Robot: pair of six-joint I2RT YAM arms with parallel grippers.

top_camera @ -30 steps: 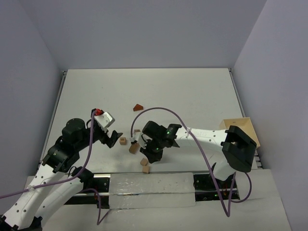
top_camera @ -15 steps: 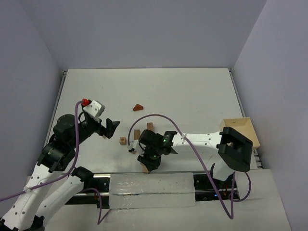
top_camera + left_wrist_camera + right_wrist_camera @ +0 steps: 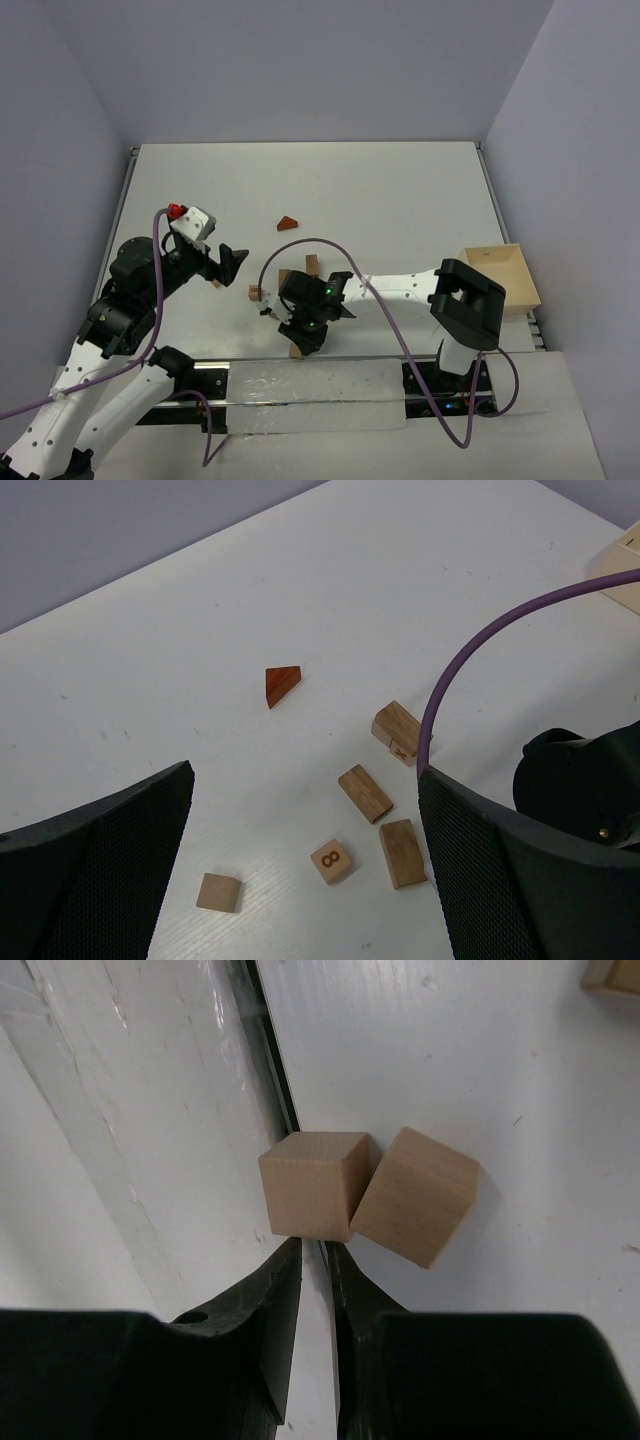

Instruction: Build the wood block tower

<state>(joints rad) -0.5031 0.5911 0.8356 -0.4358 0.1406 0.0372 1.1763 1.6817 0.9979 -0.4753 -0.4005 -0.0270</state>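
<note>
The right gripper has slid toward two tan cubes at the edge of the tabletop, slightly open and empty; the left gripper hangs wide open, empty.

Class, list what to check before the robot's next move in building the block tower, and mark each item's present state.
1. Right gripper open for a grasp: not ok, only slightly open and empty.
2. Cubes ahead of it apart: not ok, they touch.
3. Left gripper open, empty: ok.
4. Any blocks stacked: not ok, bricks lie loose.
5. Wedge clear of both grippers: ok.
</note>
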